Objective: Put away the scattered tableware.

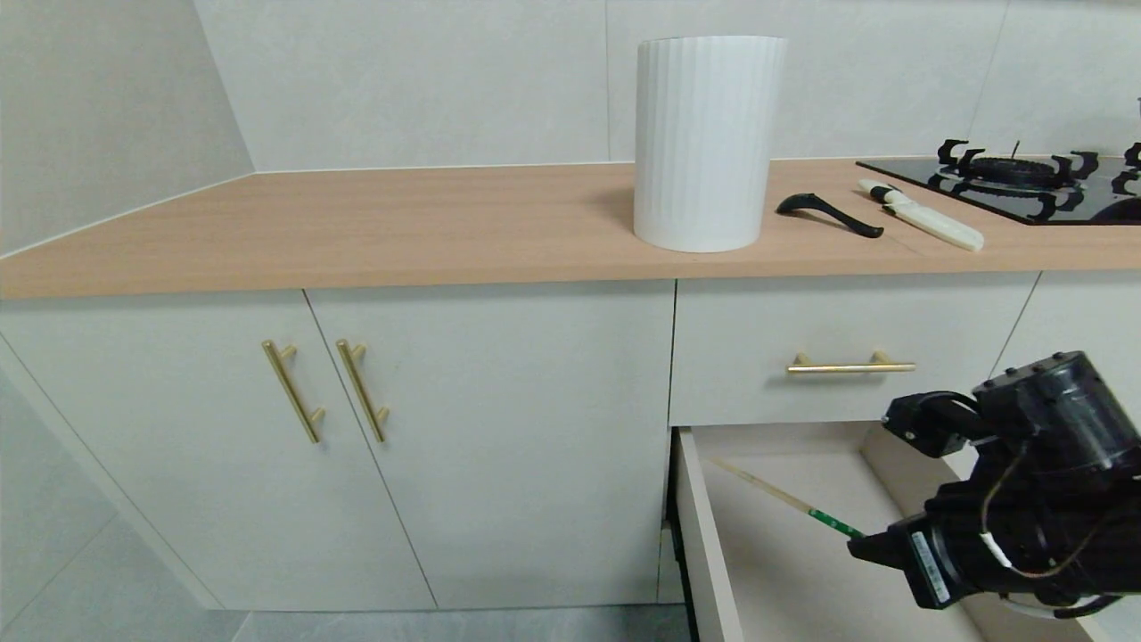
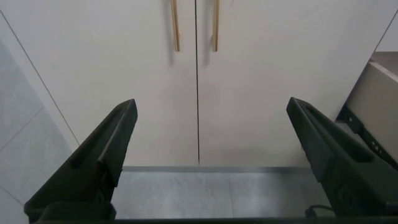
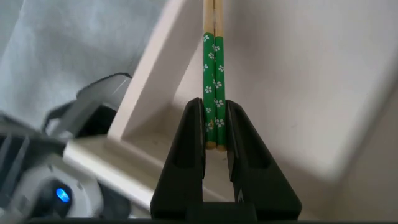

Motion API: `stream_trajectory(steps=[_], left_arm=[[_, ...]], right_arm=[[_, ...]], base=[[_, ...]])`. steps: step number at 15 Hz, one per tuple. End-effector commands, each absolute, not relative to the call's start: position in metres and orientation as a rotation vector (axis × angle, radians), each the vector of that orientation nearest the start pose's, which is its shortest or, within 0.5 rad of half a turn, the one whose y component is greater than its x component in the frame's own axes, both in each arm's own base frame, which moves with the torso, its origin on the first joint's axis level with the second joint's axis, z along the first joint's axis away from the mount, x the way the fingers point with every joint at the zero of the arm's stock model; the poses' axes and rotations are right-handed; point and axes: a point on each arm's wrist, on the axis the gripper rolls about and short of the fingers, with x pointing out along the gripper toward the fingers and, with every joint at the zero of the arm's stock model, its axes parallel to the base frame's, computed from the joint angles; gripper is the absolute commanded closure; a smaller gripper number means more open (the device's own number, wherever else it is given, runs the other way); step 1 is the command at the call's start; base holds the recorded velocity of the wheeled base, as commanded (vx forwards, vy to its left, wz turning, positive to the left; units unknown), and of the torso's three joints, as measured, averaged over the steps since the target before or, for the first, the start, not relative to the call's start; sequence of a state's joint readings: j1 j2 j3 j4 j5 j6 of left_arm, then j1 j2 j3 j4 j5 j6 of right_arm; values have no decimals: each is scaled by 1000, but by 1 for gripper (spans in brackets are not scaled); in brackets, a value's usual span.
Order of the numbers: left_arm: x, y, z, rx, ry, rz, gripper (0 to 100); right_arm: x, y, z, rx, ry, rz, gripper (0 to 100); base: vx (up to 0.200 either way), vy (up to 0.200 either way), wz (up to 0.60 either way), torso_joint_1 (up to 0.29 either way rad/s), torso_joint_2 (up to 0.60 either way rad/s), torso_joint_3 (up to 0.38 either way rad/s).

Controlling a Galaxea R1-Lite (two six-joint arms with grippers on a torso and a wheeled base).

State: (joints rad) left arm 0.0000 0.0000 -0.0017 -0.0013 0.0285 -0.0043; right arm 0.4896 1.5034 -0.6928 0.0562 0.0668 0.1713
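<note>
Pinching a pair of chopsticks by their green flowered ends, the right gripper's fingers are clenched on them from both sides, with the butt ends just inside the grip. In the head view the right gripper hangs over the open drawer, on its right side. The chopsticks lie side by side and run in a long straight line from the fingers away from the robot and to its left. Their plain tips point at the drawer's far left inner corner. They sit low over the drawer floor; whether they touch it cannot be told.

The drawer's left wall stands close by the tips, and pale bare floor lies on both sides of the sticks. Right above the open drawer is a shut drawer front with a gold handle.

The left gripper has its fingers spread wide, released, holding nothing. It faces the two cupboard doors and their gold handles, low near the floor.

On the counter stand a tall white ribbed canister, a black curved tool and a pale knife beside it, and next to them the stove.
</note>
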Motion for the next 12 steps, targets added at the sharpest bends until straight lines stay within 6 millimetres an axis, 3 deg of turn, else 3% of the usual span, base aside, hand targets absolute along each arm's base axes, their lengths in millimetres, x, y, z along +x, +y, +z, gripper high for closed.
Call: stream_trajectory(steps=[1, 5, 12], left_arm=[[-23, 1, 76, -5, -3, 29, 0], [-23, 1, 76, -5, -3, 29, 0], [-23, 1, 76, -5, -3, 29, 0]], right_arm=[[229, 121, 113, 19, 1026, 362, 100], [265, 134, 71, 110, 978, 217, 100], [281, 139, 13, 34, 1061, 92, 100]], base=[[0, 0, 0, 0, 0, 0], [0, 0, 0, 0, 0, 0], [0, 0, 0, 0, 0, 0]])
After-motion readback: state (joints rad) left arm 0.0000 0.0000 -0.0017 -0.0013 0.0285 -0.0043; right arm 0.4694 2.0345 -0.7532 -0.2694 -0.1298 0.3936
